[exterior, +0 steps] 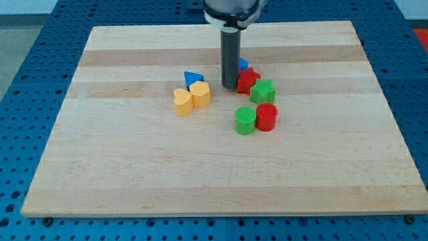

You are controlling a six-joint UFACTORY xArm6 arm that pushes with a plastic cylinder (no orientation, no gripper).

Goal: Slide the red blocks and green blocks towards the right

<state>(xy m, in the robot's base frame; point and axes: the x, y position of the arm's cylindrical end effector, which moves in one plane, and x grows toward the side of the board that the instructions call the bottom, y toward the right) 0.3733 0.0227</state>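
My tip (230,86) rests on the board just left of a red star block (247,81), touching or nearly touching it. A green star block (263,91) sits right of the red star. Lower down, a green cylinder (245,121) and a red cylinder (266,116) stand side by side, touching. All of these are near the board's middle, slightly to the view's right.
A blue block (243,64) peeks out behind the rod. A blue triangle (192,77), a yellow hexagon (200,94) and a yellow heart (182,101) cluster left of my tip. The wooden board (134,174) lies on a blue perforated table.
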